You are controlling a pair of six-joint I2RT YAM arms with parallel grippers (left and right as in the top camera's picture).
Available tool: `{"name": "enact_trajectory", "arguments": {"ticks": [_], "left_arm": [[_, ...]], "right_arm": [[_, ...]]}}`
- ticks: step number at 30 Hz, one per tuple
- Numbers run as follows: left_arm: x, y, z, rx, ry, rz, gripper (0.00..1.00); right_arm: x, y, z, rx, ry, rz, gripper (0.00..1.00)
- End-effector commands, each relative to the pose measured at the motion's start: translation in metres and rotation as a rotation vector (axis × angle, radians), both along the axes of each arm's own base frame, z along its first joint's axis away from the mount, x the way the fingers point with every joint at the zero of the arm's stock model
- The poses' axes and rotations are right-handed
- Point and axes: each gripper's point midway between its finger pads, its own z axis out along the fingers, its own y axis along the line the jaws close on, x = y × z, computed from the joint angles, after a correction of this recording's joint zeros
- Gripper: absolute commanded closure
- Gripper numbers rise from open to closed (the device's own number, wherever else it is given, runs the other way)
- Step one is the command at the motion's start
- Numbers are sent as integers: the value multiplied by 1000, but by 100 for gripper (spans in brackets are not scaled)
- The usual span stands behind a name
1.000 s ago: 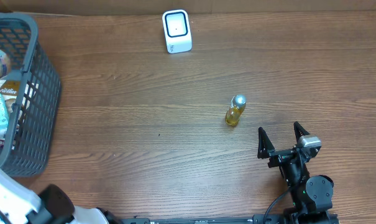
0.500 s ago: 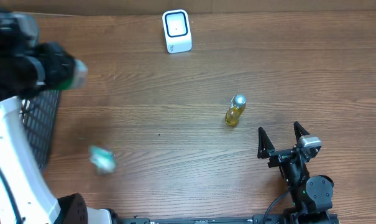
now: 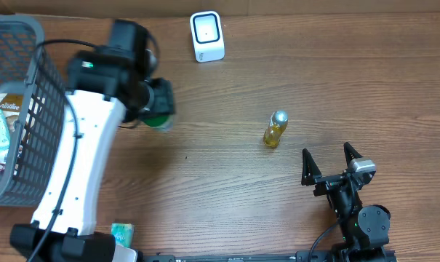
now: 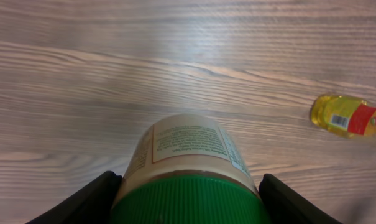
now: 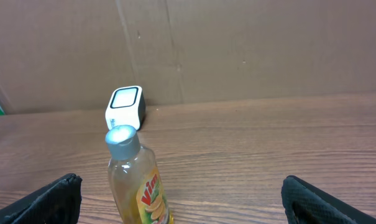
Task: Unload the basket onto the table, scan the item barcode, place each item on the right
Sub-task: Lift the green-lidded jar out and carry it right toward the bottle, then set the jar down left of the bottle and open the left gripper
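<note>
Overhead, the jar [image 3: 158, 119] is seen clamped in the half-spread left claw [image 3: 155, 103], and the scanner [image 3: 206, 36] is placed ahead of it, slightly rightward.

Overhead straight down, left wrist downward, right wrist low, all share bottle [image 3: 275, 129]

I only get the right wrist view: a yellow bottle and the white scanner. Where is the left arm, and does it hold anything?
Observer: The left gripper is shut on a green-lidded jar.
Operator: How close is that to the scanner?
Observer: Overhead, the jar is to the left of the scanner and nearer the robot, apart from it.
Operator: Any other items around?
Observer: A grey basket at the table's left edge holds packaged goods.
</note>
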Motion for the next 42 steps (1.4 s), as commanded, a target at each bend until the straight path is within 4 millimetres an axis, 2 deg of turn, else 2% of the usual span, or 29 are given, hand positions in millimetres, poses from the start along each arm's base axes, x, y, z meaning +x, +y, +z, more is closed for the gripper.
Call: {"name": "enact_trajectory", "arguments": {"ticks": [1, 7, 12, 15, 24, 33, 42], "left_arm": [[-7, -21, -17, -16, 31, 67, 49], [-25, -58, -67, -43, 105, 182, 52], [-41, -75, -105, -45, 138, 292, 55], [-51, -83, -120, -53, 159, 360, 56], [-62, -91, -133, -39, 153, 483, 53], [-55, -105, -141, -45, 80, 458, 53], [-55, -118, -168, -12, 109, 431, 53]], "right_arm": [[0, 1, -2, 1, -1, 6, 0], [0, 1, -2, 1, -1, 6, 0], [0, 1, -2, 1, -1, 6, 0], [0, 1, -2, 1, -1, 6, 0], [0, 1, -2, 1, -1, 6, 0], [0, 1, -2, 1, -1, 6, 0], [0, 1, -2, 1, -2, 6, 0]]}}
